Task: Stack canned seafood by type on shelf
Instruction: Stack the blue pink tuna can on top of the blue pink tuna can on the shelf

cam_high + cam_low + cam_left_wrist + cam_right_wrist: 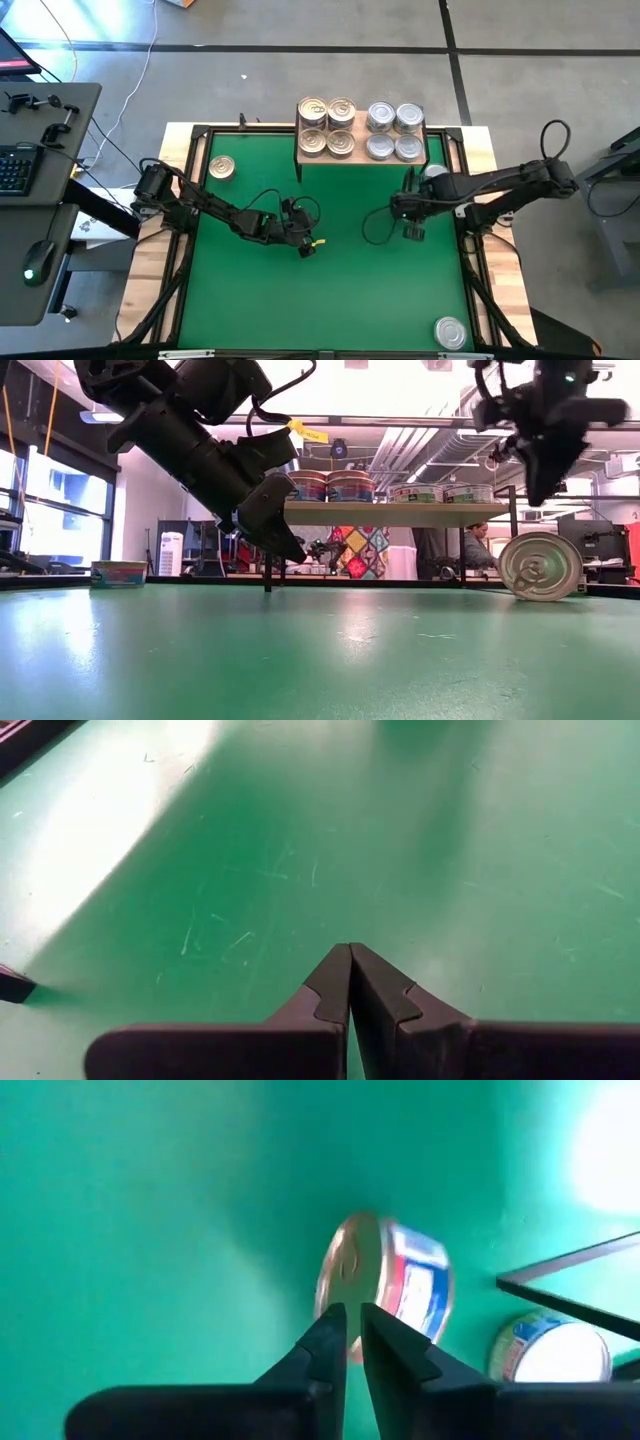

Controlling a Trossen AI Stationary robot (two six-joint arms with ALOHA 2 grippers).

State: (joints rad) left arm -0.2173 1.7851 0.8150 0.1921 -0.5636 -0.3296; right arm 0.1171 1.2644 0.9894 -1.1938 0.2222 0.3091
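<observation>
The shelf (360, 132) (400, 514) stands at the mat's far edge. It carries golden-lidded cans (327, 126) on its left half and silver-lidded cans (394, 132) on its right half. One can (540, 567) (385, 1285) stands on its rim on the green mat, its lid facing the near edge. My right gripper (537, 498) (352, 1330) (413, 230) hangs just above it, pointing down, with a narrow gap between the fingers and clear air under the tips. My left gripper (350, 970) (305, 245) (290, 548) is shut and holds nothing, slanting down over the mat's middle.
A golden-lidded can (221, 167) (118, 573) lies flat at the mat's far left. A silver-lidded can (450, 332) lies at the near right corner. Another (435, 172) (550, 1350) lies by the shelf's right leg. A person (480, 545) sits in the room behind.
</observation>
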